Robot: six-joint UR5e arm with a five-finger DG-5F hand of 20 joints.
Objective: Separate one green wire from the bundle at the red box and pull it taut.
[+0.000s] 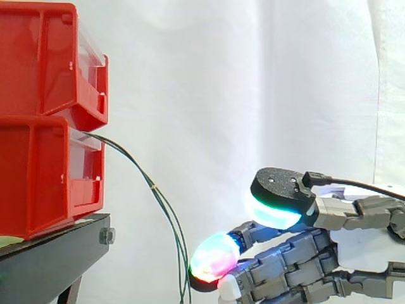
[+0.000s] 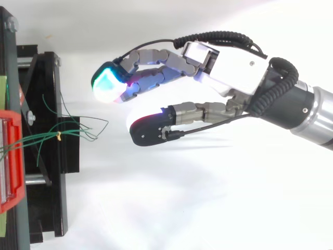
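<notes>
Side view: two red bins (image 1: pixel 39 120) are stacked on a black stand (image 1: pixel 57 250). The green wires (image 1: pixel 140 168) come out between the bins at their front and droop down and away from them. A small yellow tie (image 1: pixel 154 186) binds them not far from the bins. The hand (image 1: pixel 297 266) is lower than the bins and beyond the wires, reaching toward them. One glowing fingertip (image 1: pixel 215 258) is just beside the hanging wires; I cannot tell whether it touches them. The thumb pad (image 1: pixel 278 202) sits above it.

Top view: the wires (image 2: pixel 41 138) run out from the bin (image 2: pixel 10 161) over the stand (image 2: pixel 47 104), and their loose ends fan out past the tie. The hand (image 2: pixel 234 67) is spread wide, thumb and fingers apart with nothing between them. Its tips are near the wire ends but clear of them.
</notes>
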